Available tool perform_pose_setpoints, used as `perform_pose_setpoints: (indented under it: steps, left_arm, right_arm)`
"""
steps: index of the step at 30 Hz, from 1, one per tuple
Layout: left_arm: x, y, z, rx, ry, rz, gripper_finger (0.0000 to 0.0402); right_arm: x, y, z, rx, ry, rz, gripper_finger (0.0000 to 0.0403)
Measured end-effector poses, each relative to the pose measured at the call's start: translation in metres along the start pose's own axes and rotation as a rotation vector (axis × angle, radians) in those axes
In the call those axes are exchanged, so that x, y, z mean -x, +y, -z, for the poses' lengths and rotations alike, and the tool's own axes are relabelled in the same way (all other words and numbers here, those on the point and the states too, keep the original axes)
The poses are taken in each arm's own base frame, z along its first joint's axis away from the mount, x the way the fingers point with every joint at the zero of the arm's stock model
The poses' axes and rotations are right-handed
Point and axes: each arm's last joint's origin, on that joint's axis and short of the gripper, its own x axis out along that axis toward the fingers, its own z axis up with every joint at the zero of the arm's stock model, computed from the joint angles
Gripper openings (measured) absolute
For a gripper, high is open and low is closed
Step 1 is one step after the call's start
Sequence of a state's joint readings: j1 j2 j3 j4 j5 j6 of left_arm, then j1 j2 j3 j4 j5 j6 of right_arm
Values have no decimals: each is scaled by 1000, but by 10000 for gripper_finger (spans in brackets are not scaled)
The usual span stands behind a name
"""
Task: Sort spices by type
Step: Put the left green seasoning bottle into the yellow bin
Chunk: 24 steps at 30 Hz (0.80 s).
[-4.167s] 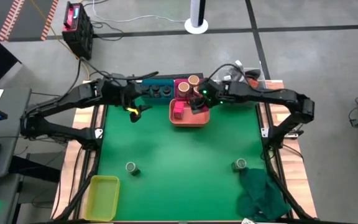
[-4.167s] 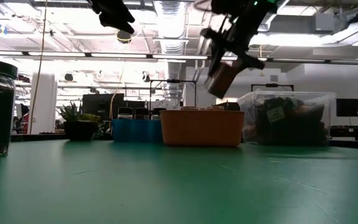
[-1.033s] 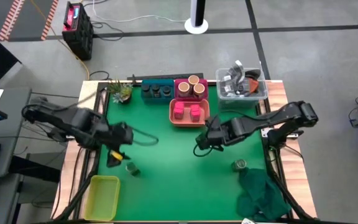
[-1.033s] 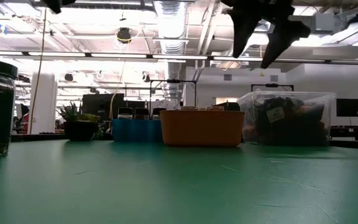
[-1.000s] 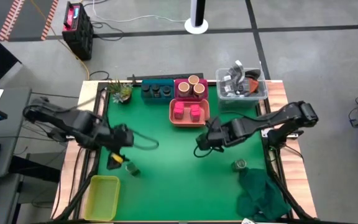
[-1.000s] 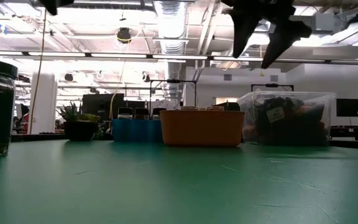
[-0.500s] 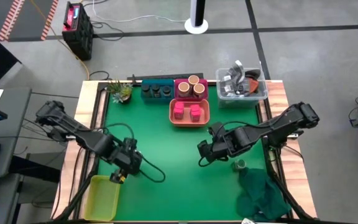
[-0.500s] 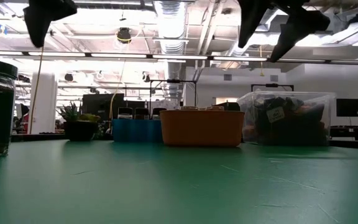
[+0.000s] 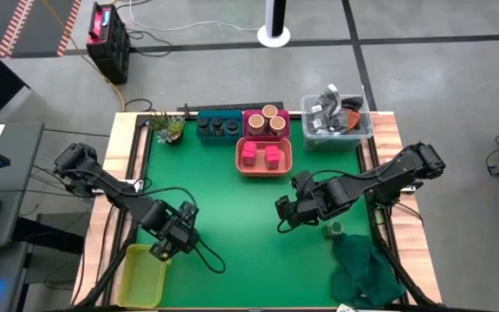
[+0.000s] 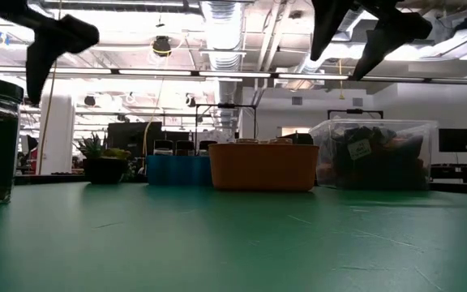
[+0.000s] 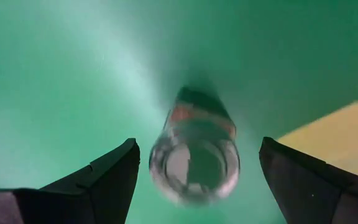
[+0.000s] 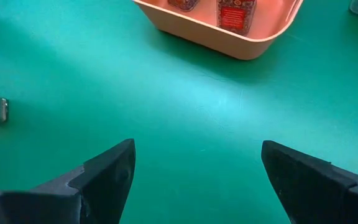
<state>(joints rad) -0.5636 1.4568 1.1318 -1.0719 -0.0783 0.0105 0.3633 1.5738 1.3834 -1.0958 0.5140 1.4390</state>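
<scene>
1. Most of the sorting looks done. At the far edge the dark round jars [image 9: 218,126] sit in the blue tray [image 9: 206,115], the tan-topped jars [image 9: 268,120] fill the pink tray [image 9: 251,114], and two pink boxes [image 9: 262,155] lie in the orange tray [image 9: 264,170].

2. What is left, as I judge it: two green-topped jars on the mat. The yellow tray [image 9: 141,276] at the near left corner shows nothing inside, so it is probably where they go.

3. The left gripper [image 9: 173,238] hovers right over one green-topped clear jar [image 11: 194,155], just beside the yellow tray. In its wrist view the fingers [image 11: 92,183] are spread wide with the jar centred between them and clear of both. Nothing is gripped yet.

4. The second green-topped jar [image 9: 334,230] stands near the green cloth [image 9: 364,270] at the near right.

5. The right gripper [image 9: 286,216] hangs over open mat just beside that jar. Its fingers [image 12: 101,177] are wide apart too, holding and touching nothing.
</scene>
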Motion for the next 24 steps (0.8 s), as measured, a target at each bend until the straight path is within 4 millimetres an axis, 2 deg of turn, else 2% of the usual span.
perform_pose_setpoints:
  steps: [10, 14, 21, 24]
  left_arm:
    - [-36, -3, 16, -82, 31, 34, 313]
    - [-40, -4, 16, -75, 12, 38, 281]
    - [-40, -3, 13, -21, -15, 39, 198]
    - [-38, -1, 15, 15, -7, 41, 195]
  right_arm:
    - [1, 1, 3, -12, 2, -6, 372]
    - [1, 1, 2, -21, -5, -5, 372]
    - [1, 1, 2, -23, -6, -5, 372]
    - [1, 0, 1, -25, -7, -3, 372]
